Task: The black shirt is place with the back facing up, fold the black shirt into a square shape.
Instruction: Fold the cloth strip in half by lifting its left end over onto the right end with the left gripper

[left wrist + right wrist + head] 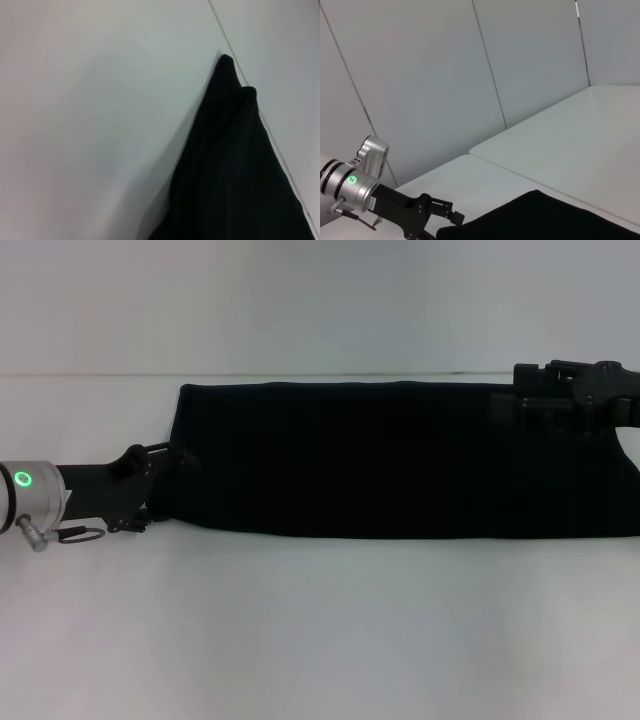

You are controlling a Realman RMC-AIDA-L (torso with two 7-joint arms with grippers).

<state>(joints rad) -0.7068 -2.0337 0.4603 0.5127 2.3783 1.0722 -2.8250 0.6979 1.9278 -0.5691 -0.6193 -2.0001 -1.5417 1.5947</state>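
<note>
Lying across the white table as a long, narrow band: the black shirt, stretched from the robot's left to past the right edge of the head view, far long edge close along a seam in the table surface. Plain black on the side that shows, no letters to be seen.

At the shirt's left end, the left gripper, reaching in low from the left side, fingers meeting the short edge of the cloth near its nearer corner. From the right wrist view, the same left gripper touching the shirt at its tip; open, not clenched on the cloth.

At the far right corner, the right gripper, over the shirt's far edge; open, black on black, not holding the cloth.

In the left wrist view, only a pointed corner of the shirt, lifted slightly into a peak against the table.
</note>
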